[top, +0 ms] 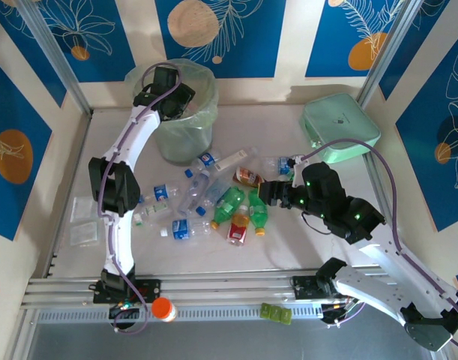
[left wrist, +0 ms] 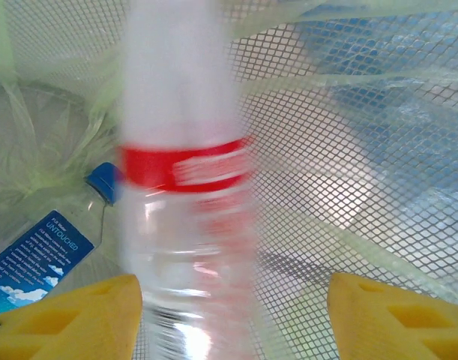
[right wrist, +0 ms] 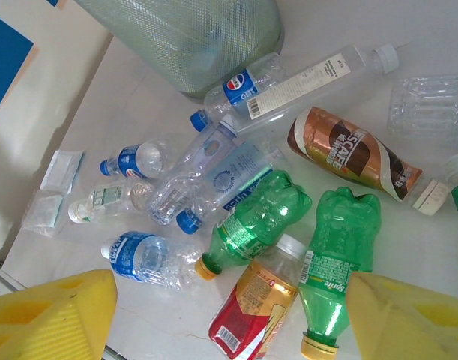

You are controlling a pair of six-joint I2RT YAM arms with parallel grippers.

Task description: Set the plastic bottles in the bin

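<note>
Blue wall panels painted with white leaves and orange circles surround a pale table (top: 288, 247). At its far left corner stands a tall, round, pale-green mesh bin (top: 185, 124) lined with a thin clear bag (left wrist: 56, 97).

From overhead, the left gripper (top: 169, 94) hangs over the mouth of the bin. Its wrist camera looks down inside. The two yellow pads (left wrist: 86, 315) stand wide apart, so the jaws are open. Between them is a blurred clear bottle with a red label (left wrist: 184, 169), upright. It is close against the left pad, and I cannot tell whether they touch. It is well apart from the right pad. A second bottle with a blue cap and blue label (left wrist: 41, 255) lies at the bottom of the bin.

The right gripper (top: 267, 191) hovers high over a heap of bottles (top: 214, 199) in the middle of the table, just in front of the bin. Its yellow pads (right wrist: 49, 315) are spread wide and hold nothing. Under it lie two green bottles (right wrist: 258, 217) side by side, with a red and yellow bottle (right wrist: 251, 307) between their necks. Beyond them lie a brown coffee bottle (right wrist: 356, 154), a long clear bottle with a white cap (right wrist: 311, 79) and several crushed clear bottles with blue caps (right wrist: 142, 255).

A flat mint-green case (top: 339, 127) sits at the far right of the table.
</note>
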